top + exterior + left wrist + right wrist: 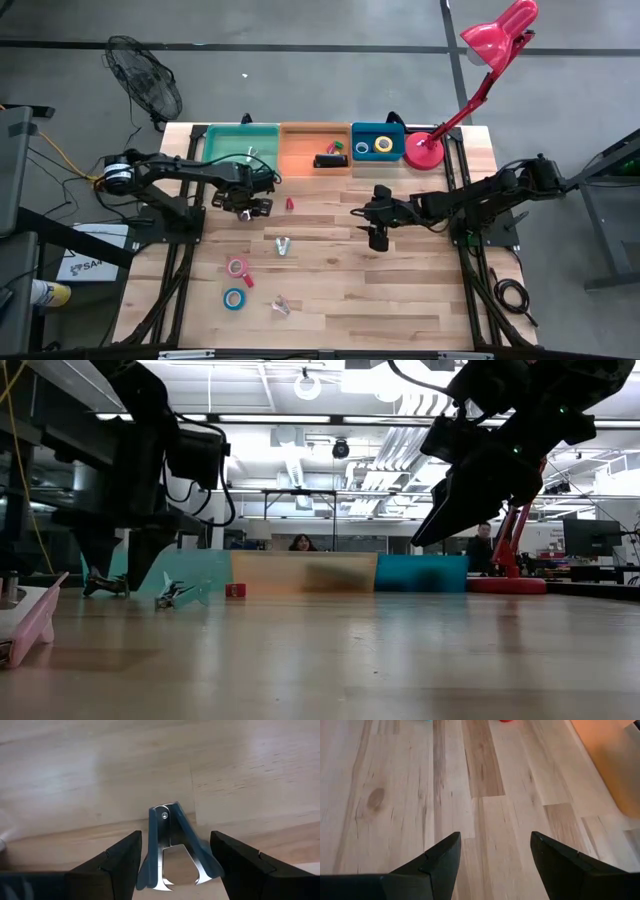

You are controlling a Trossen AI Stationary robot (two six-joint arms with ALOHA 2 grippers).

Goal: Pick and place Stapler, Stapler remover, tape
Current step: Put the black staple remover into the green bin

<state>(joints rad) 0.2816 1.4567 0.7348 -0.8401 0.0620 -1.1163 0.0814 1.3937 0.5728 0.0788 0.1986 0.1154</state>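
Note:
My left gripper (249,207) (175,836) is open just above the table, in front of the green tray (222,132). A blue staple remover (168,851) lies flat between its fingers, hinge end pointing away. My right gripper (378,238) (495,837) hangs open over bare wood near the table's middle. The black stapler (328,160) lies in the orange tray (300,140). A yellow tape roll (384,146) and a blue one (361,148) sit in the blue tray (378,128). A pink roll (237,266) and a light blue roll (234,299) lie flat on the table. My left gripper points down with one finger (127,857) on each side of the blue staple remover's wide claw end (150,875). Whether the fingers touch it I cannot tell. The remover rests flat on the wood.
A small red staple remover (289,203) lies right of my left gripper. Two more removers (283,245) (280,307) lie toward the near edge. A red desk lamp (425,150) stands at the far right corner. A person (298,543) sits beyond the table.

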